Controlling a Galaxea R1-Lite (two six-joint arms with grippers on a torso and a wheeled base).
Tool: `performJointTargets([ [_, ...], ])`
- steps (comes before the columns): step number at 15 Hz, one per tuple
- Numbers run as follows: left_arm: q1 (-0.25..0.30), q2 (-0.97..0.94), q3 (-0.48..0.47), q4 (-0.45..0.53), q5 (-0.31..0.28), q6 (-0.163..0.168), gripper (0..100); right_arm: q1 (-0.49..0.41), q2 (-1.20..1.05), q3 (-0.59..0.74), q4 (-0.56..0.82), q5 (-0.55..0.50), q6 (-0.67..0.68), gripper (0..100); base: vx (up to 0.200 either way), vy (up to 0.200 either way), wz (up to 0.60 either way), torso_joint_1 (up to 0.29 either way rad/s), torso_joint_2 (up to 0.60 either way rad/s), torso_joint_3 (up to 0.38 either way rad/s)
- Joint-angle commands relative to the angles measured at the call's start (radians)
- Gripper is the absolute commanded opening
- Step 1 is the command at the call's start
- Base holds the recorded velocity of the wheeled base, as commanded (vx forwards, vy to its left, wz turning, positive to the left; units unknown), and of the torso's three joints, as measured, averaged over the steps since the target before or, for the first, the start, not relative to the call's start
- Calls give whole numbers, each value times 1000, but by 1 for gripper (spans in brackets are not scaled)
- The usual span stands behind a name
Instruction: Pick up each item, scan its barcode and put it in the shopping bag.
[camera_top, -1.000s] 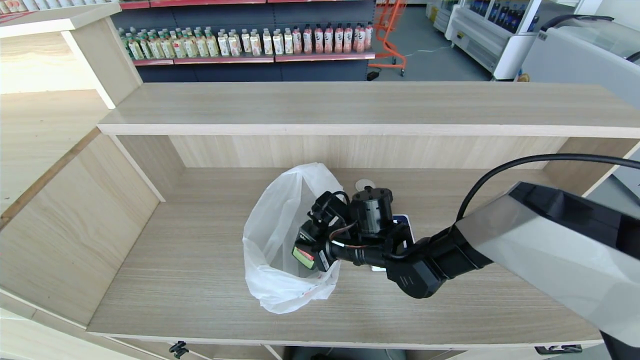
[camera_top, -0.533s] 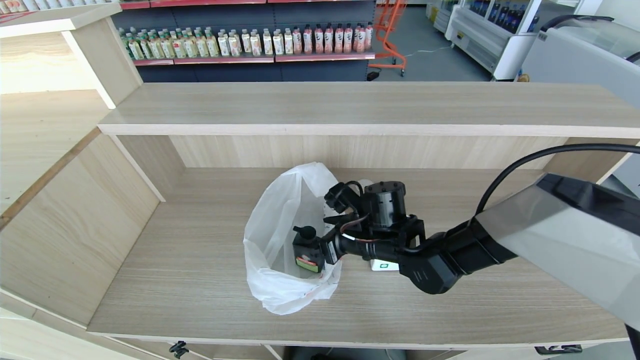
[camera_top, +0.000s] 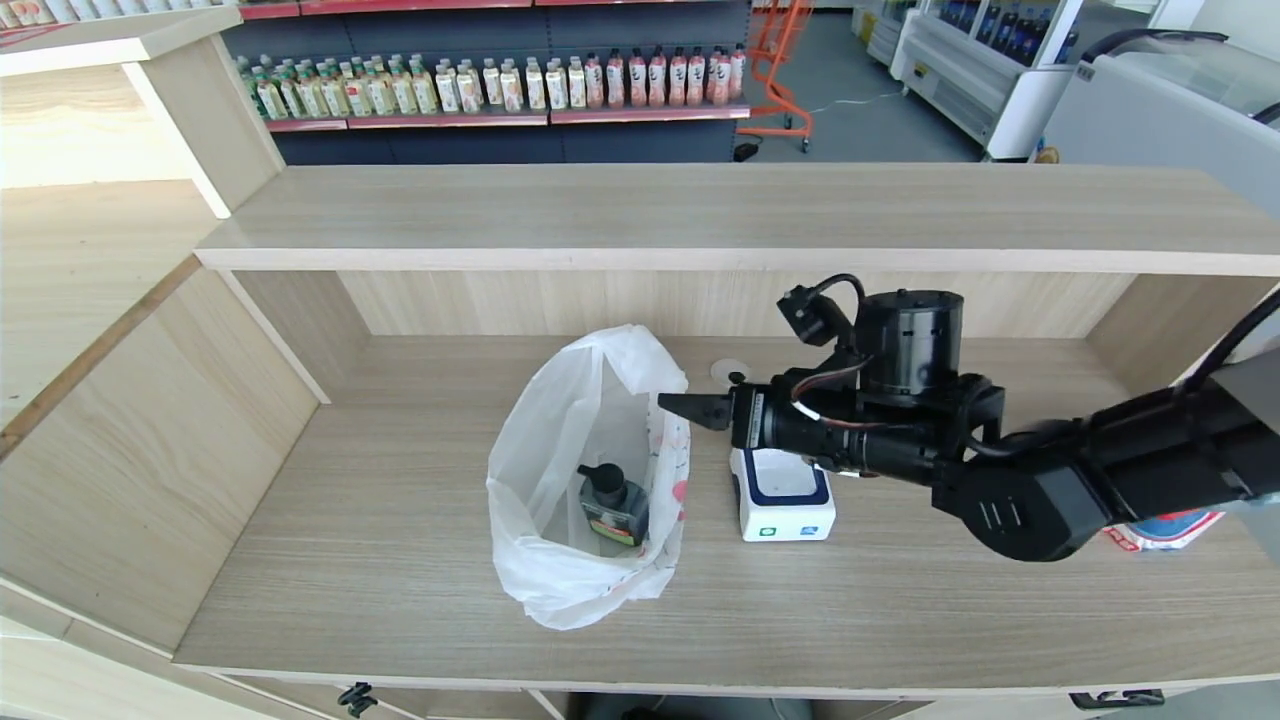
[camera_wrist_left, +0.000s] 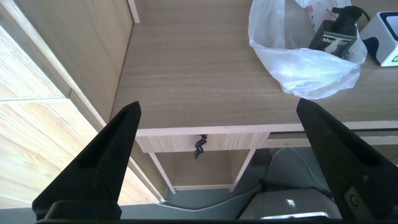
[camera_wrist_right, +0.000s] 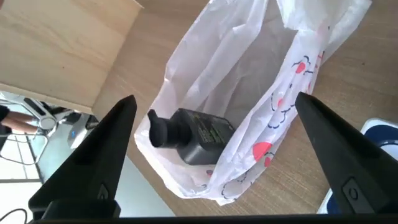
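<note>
A white plastic shopping bag (camera_top: 560, 470) stands open in the middle of the wooden counter (camera_top: 380, 540). A dark pump bottle (camera_top: 610, 505) lies inside it, also seen in the right wrist view (camera_wrist_right: 193, 134). My right gripper (camera_top: 692, 408) hangs open and empty just right of the bag's rim, above the white barcode scanner (camera_top: 782, 493). From the wrist, the right gripper (camera_wrist_right: 216, 102) looks down into the bag (camera_wrist_right: 273, 106). My left gripper (camera_wrist_left: 219, 106) is open and empty, low in front of the counter's near edge, with the bag (camera_wrist_left: 298, 62) off to one side.
A red, white and blue packet (camera_top: 1165, 528) lies at the counter's right, partly behind my right arm. A raised ledge (camera_top: 700, 215) runs along the back and wooden side walls close in the counter. A black drawer handle (camera_wrist_left: 199, 147) sits under the front edge.
My right gripper let go of the pump bottle inside the bag, then rose and drew back to the right. The bottle now rests in the bag, and the scanner is uncovered.
</note>
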Motion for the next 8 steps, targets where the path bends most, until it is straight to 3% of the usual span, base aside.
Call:
performJointTargets([
  [1, 0, 2, 0, 0, 0, 0, 100, 4, -220, 72, 0, 7, 77, 100, 0, 0, 0, 0, 0, 0],
  [8, 0, 2, 2, 0, 0, 0, 100, -60, -444, 273, 2, -6, 71, 100, 0, 0, 0, 0, 0, 0],
])
